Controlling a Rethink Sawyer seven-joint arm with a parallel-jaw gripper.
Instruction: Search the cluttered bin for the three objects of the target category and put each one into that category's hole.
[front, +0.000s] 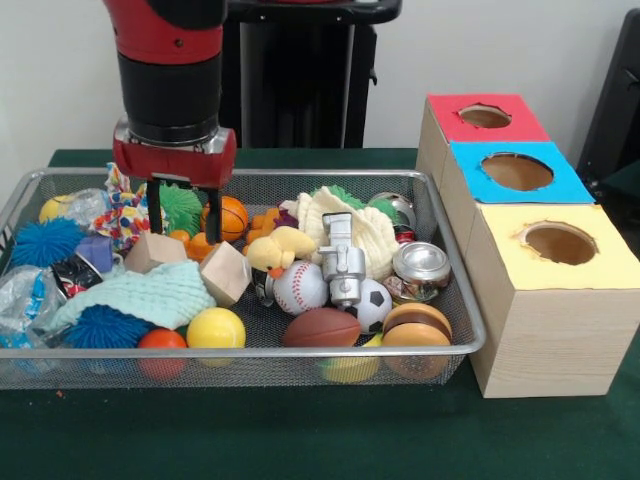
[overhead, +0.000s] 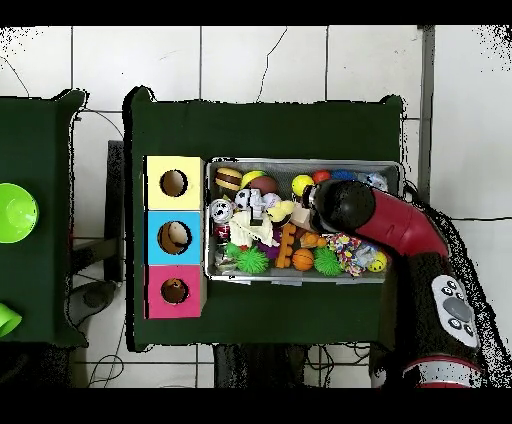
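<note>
Green tabletop's cluttered bin (front: 455, 262): front view shows claw (front: 184, 214) spread over toys, hidden by arm overhead.

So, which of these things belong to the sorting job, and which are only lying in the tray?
Job: wire bin, open tool, orange striped toy, three boxes with holes.
Only lying about: baseball, football, soccer ball, blue spiky ball, drinks can, wooden block, green cloth, other toys too.
</note>
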